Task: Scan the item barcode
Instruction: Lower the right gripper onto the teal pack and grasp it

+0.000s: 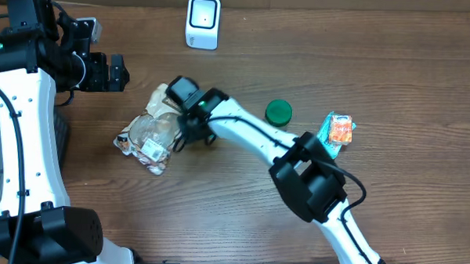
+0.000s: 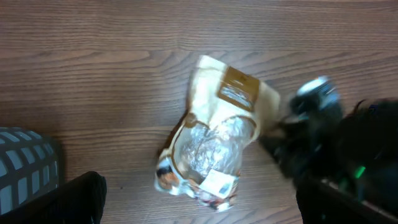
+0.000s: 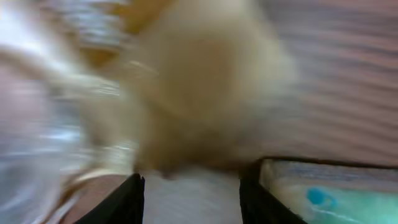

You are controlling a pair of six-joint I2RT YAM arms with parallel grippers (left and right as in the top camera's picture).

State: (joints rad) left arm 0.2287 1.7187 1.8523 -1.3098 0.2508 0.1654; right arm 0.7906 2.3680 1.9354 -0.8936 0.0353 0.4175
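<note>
Wooden table [image 1: 394, 59] seen from above; a crumpled bag [image 1: 145, 133], tan at the top and clear below, lies flat left of centre, well apart from the white scanner [image 1: 203, 21] standing at the far edge.

The right gripper [image 1: 184, 134] is down at the bag's right side, touching or all but touching it; its own camera shows a blur of tan film above two dark fingers [image 3: 132, 200], with bare table and something teal to the right; the fingers stand partly apart, and I cannot tell whether they are pinching the film or merely resting against it.

The left gripper [image 1: 113, 73] hangs over the table's left side, apart from the bag, jaws spread wide and holding nothing.

A green lid [image 1: 279, 111] and a small packet [image 1: 337, 129] lie further right, untouched.

The step in hand looks like the pick-up: getting a hold on the bag, with scanning not yet begun.

A white label [image 2: 215, 182] shows near the bag's clear end; it may carry the barcode, though it is too small to read.

The next move calls for a firm pinch on the slack film, then a lift and a carry toward the scanner, turning the bag so that label faces the scanner's window; the loose film may slip or sag.
</note>
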